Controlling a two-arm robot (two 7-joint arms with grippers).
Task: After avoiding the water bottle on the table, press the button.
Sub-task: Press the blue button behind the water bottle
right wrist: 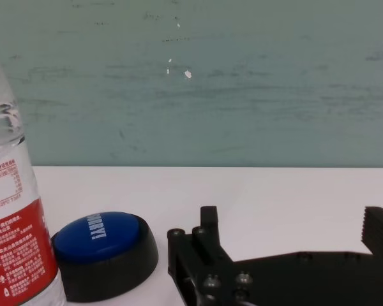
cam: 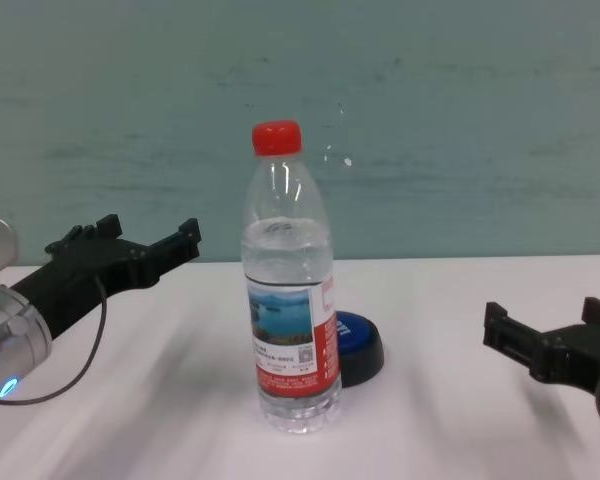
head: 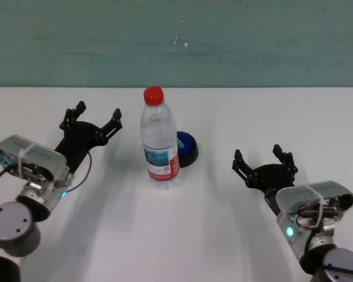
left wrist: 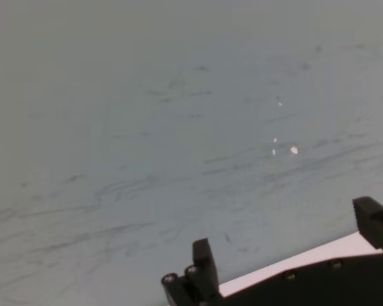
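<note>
The water bottle (head: 160, 141) stands upright at the middle of the white table (head: 182, 235), red cap on top. The blue button (head: 187, 148) sits just behind it, toward the right, partly hidden by the bottle. My left gripper (head: 98, 111) is open and empty, raised to the left of the bottle and apart from it. My right gripper (head: 257, 154) is open and empty, low over the table to the right of the button. The right wrist view shows the button (right wrist: 102, 245) beside the bottle (right wrist: 16, 242), to the left of the open right gripper (right wrist: 293, 220).
A teal wall (head: 176, 41) runs behind the table's far edge. The left wrist view shows mostly wall and a strip of table (left wrist: 293, 264). In the chest view the bottle (cam: 290, 330) stands in front of the button (cam: 362, 345).
</note>
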